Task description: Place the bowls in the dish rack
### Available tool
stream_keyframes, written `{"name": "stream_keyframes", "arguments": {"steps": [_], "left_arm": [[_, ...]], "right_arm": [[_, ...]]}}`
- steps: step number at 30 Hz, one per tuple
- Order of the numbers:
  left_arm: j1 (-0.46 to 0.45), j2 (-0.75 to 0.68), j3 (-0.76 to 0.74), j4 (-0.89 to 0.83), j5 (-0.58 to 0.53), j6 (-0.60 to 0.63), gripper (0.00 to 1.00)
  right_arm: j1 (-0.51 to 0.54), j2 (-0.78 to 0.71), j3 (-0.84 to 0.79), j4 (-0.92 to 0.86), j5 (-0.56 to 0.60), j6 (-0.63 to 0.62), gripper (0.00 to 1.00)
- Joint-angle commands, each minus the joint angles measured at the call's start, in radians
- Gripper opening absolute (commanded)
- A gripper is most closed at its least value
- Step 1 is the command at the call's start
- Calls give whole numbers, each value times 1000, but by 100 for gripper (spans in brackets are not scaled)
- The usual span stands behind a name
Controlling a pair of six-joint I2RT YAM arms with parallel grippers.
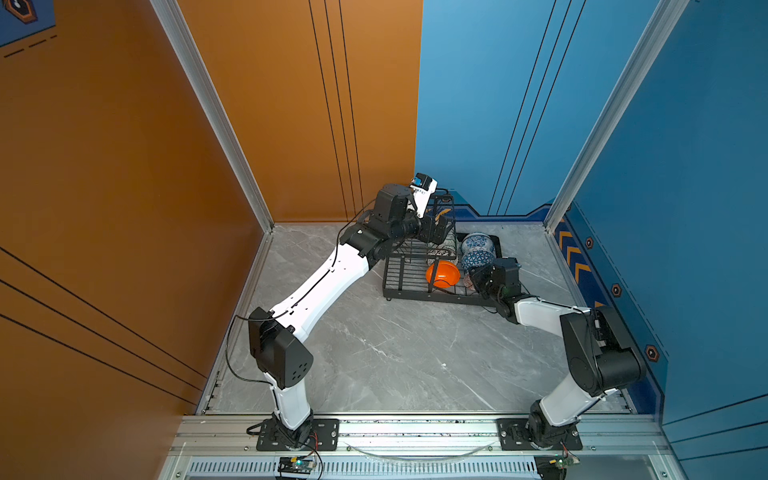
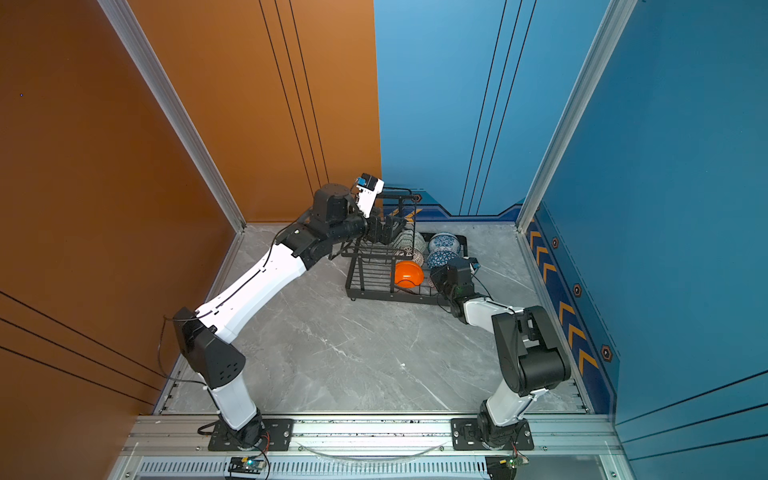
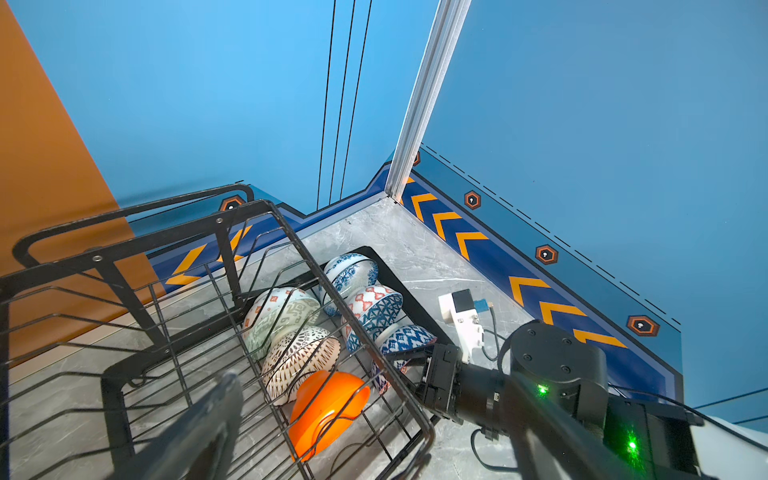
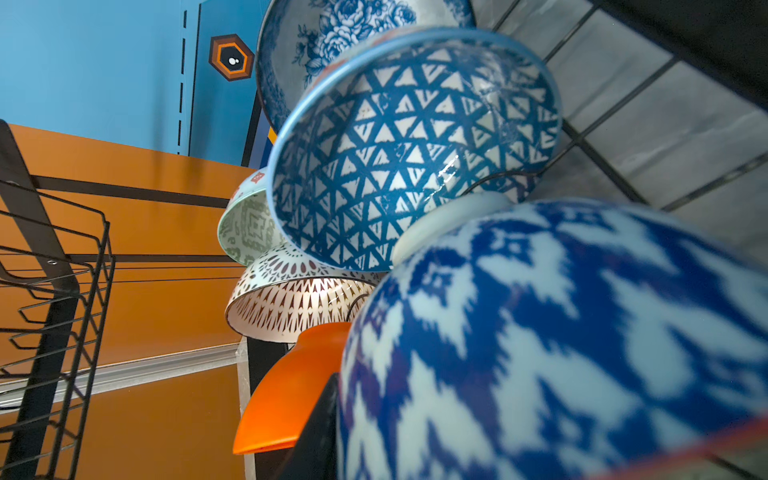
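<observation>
The black wire dish rack (image 1: 405,276) (image 2: 370,274) stands at the back right. On edge in its base tray are the orange bowl (image 3: 328,407) (image 1: 443,274), a dark-lattice bowl (image 3: 299,357), a pale-green bowl (image 3: 282,316), a blue-floral bowl (image 3: 349,270) and a blue triangle bowl (image 4: 407,153). A blue-and-white bowl with an orange-red rim (image 4: 561,332) (image 3: 407,338) stands at the near right corner. My right gripper (image 1: 471,280) is at its rim. One finger (image 4: 320,436) lies against its outer wall and the other is hidden. My left gripper (image 1: 436,230) (image 3: 374,386) hangs open over the raised basket (image 3: 291,232).
The grey marble table (image 1: 374,353) stretches in front of the rack. Orange and blue walls enclose it, with a metal post (image 1: 552,220) at the back right corner. The rack's handle (image 3: 124,216) is close to my left wrist.
</observation>
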State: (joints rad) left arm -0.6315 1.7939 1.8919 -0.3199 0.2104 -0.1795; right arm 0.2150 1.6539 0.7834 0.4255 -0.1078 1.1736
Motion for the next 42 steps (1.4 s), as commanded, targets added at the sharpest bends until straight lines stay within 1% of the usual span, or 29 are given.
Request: {"name": "stream_keyframes", "arguments": {"steps": [1,14,19,22,26,27,30,31,35,36,39,40,42], "left_arm": [[-7,-8,14,-3,-4,15,98],[-6,-3,13,7,-3,2,98],[-8,-5,11,8,-3,0,98],[-8,-9,1,20,-6,-9,98],[-9,-11,1,22,-10,-12,98],[-9,-13,0,23,-11,-12,98],[-8,-14,-5,27,-14,-16,98],[-8,-16,-7,28,-16,-17,98],[-8,-18,-8,28,-19,-17,98],[-8,-20,-9,28,-21,-17,98],[-8,-25,-14,28,-25,-15,98],[-7,-27,-17,28,-28,-14,98],[-7,-30,-22,28,-29,-16,98]], "right_arm": [[-10,18,12,-105,2,-28,28],[-13,-9,46,-134,-10,-41,42],[-16,-19,54,-143,-15,-47,45],[-17,-23,69,-158,-21,-56,55],[-16,-37,83,-174,-23,-64,65],[-16,-39,87,-179,-24,-66,68],[-16,-40,103,-194,-30,-80,70],[-16,-41,107,-198,-32,-83,73],[-17,-45,120,-211,-37,-89,75],[-18,-45,126,-218,-37,-92,77],[-20,-48,141,-229,-41,-98,79],[-21,-49,142,-231,-41,-100,81],[-22,-54,146,-237,-43,-104,82]]}}
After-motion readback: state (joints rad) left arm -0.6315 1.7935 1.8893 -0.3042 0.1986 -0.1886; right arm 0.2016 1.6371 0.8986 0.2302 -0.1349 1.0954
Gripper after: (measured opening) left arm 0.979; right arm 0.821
